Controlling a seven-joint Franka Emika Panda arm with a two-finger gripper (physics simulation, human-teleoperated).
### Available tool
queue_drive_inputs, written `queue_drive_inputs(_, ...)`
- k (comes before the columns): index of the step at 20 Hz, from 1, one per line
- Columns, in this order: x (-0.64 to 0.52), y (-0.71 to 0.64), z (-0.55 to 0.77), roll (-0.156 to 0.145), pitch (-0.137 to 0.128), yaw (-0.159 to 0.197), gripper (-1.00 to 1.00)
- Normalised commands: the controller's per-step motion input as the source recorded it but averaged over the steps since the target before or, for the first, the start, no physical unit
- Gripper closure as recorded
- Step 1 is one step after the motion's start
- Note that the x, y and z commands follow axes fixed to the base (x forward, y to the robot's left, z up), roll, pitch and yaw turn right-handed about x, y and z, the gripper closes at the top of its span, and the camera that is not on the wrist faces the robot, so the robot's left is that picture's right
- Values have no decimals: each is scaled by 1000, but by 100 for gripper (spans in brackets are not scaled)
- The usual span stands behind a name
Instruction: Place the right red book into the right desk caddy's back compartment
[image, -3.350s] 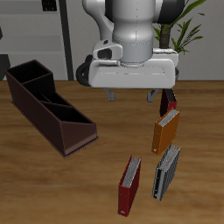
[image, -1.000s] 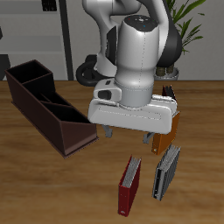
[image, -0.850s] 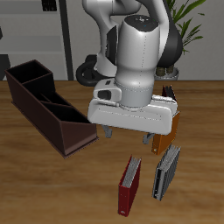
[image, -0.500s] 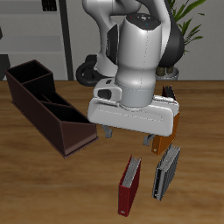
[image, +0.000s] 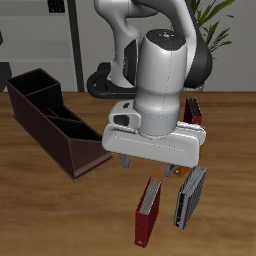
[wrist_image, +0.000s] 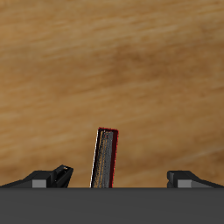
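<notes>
The slim bright red hardcover book (image: 148, 212) with pale page edges stands upright on the wooden table (image: 60, 215) near its front edge, just beside a dark grey-black book (image: 191, 196). The two-finger gripper (image: 150, 166) hangs above it with jaws spread wide and apparently touching nothing, the book between its fingertips (wrist_image: 59, 175) in the wrist view. The long dark maroon-brown open-top caddy (image: 52, 118) sits well apart, farther back

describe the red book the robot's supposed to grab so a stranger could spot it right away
Start at the long dark caddy, then look toward the table's front edge, under the gripper. The right red book stands there, bright red with pale page edges, beside a darker black-covered book.
</notes>
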Motion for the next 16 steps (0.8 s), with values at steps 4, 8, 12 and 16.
queue_drive_inputs(4,29,4,-137,3,17,12,-100)
queue_drive_inputs(8,-26,26,-107,9,13,-14,-100)
queue_drive_inputs(12,-31,4,-61,4,7,1,-100)
queue_drive_inputs(16,-15,11,-134,10,14,3,-100)
